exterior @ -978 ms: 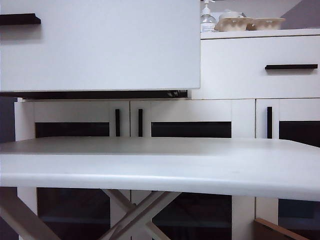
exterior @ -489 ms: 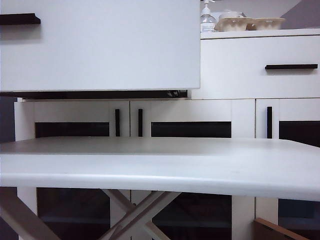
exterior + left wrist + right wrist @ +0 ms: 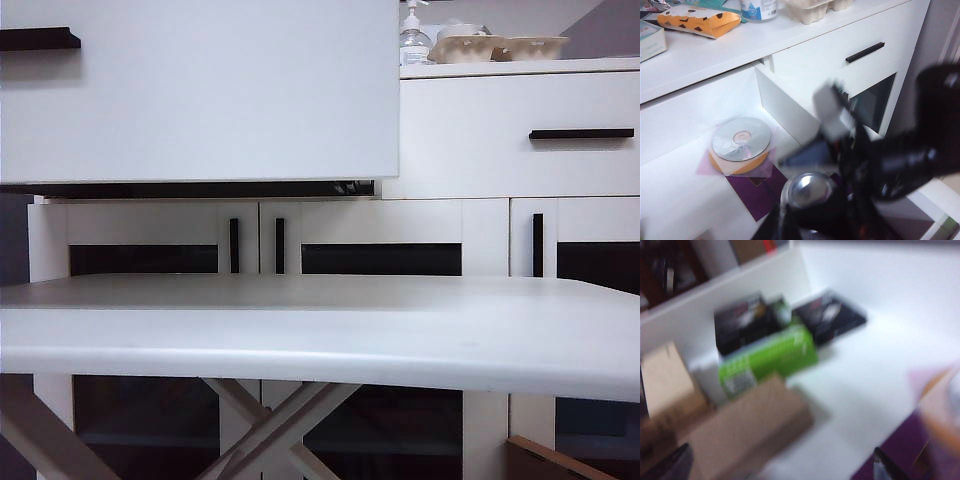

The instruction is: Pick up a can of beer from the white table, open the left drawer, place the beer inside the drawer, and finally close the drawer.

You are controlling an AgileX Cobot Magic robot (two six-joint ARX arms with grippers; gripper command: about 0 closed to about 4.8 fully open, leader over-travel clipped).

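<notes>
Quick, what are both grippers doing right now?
Left gripper: shut, by the open wide white drawer.
Right gripper: open, by the small silver aluminium can.

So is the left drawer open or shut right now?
Open: the left drawer is pulled out from the cabinet, its inside showing a disc.

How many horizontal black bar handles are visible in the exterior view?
2: one on the pulled-out left drawer's front, at the upper left; one on the shut right drawer, at the right. Others may lie outside the frame.

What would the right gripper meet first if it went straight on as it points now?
Probably the brown cardboard box lying in the left drawer, just ahead of the open right gripper; blur hides depth.
</notes>
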